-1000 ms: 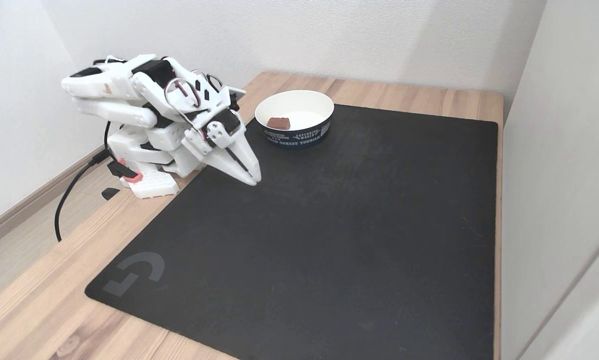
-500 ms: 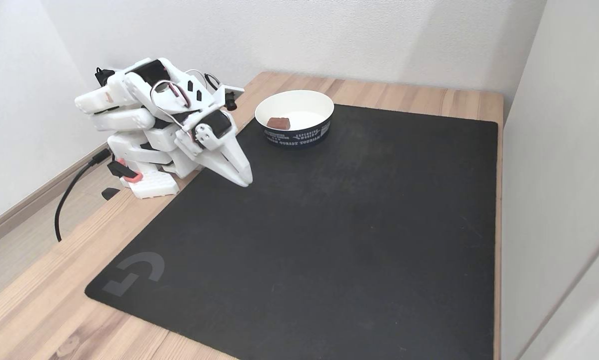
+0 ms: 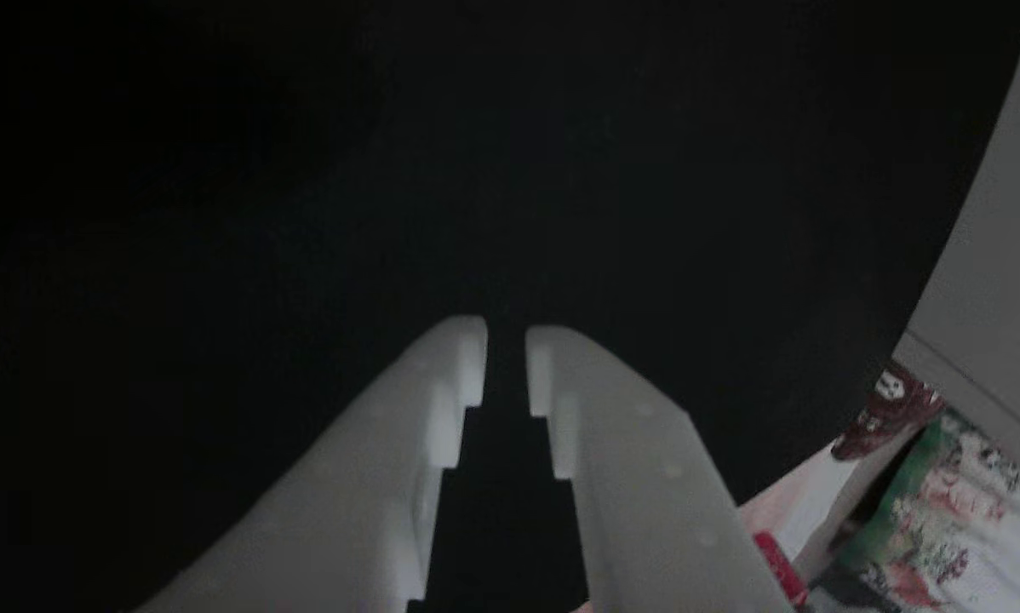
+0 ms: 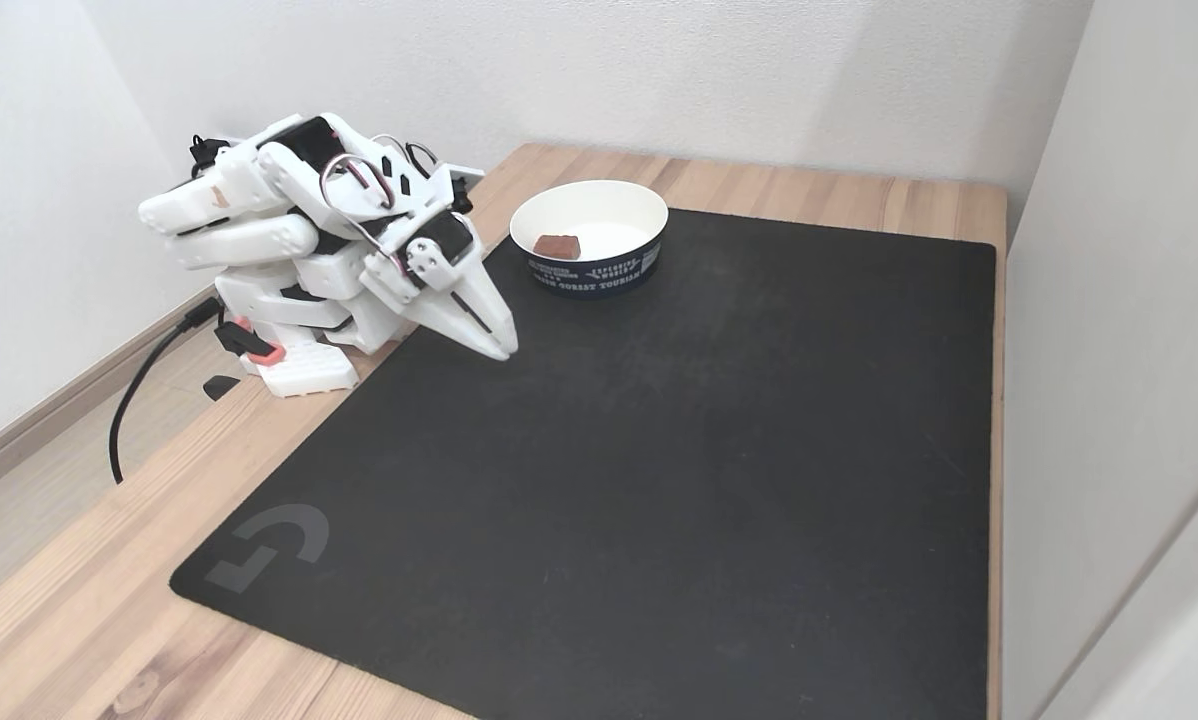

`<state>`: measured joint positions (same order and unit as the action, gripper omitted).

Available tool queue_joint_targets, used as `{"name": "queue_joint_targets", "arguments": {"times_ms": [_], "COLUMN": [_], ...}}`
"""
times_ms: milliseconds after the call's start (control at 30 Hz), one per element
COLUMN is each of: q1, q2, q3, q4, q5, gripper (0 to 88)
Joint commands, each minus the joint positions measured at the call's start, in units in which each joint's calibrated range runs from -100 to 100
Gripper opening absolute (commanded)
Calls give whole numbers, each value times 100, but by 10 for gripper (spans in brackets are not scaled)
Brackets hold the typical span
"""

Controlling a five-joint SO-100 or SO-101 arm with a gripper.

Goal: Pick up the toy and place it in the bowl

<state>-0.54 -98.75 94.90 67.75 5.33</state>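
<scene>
Hand (image 4: 500, 350) still, toy (image 4: 557, 245) in bowl (image 4: 649, 215)

We record an arm (image 4: 289, 215) of white printed shells with black servo blocks between the links. Red-and-white looped wires (image 4: 354, 175) run over its top. The claw (image 4: 502, 347) has two long tapered white fingers (image 3: 646, 477) with stepped inner edges. The white base carries an orange-red clamp (image 4: 254, 345); a black cable (image 4: 144, 385) trails off.

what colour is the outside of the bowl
Dark navy with white lettering on the bowl; the inside is white. Best seen in the fixed view.
</scene>
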Motion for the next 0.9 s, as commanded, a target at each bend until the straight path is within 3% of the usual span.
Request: {"name": "queue_joint_targets", "arguments": {"times_ms": [0,867], "q1": [-34,-34], "q2": [-67,-67], "q3": [-13,-13], "q4": [41,41], "q5": [10,10], "gripper": [22,22]}}
